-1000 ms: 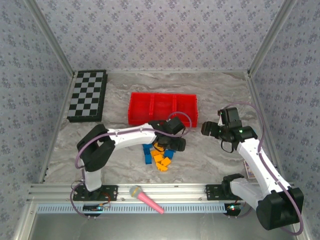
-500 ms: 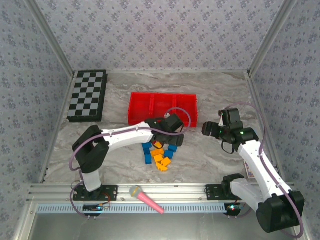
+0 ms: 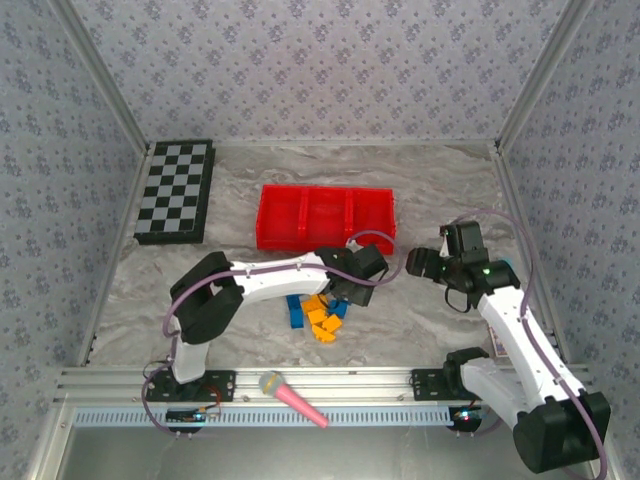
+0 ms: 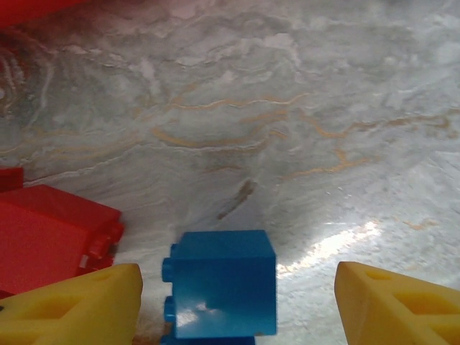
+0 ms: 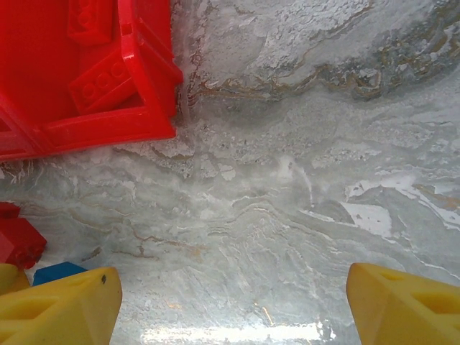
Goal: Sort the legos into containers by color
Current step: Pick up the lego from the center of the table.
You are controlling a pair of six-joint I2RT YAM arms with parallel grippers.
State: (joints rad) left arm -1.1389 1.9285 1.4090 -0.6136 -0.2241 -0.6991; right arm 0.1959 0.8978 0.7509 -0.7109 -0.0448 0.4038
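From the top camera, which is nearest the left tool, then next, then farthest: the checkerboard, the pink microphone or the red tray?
1. red tray, just behind the left tool.
2. pink microphone, by the near edge.
3. checkerboard, far back left.

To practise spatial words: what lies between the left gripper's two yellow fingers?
A blue lego sits between the fingers, touching neither, in the left wrist view.

The left gripper has its two yellow plastic fingers spread wide at the bottom corners, above a grey marble-patterned tabletop veined with orange. A small blue square plastic brick sits between them, studs facing sideways, just beside the finger on the view's left and apart from the other. A larger red plastic brick lies near it, further left.
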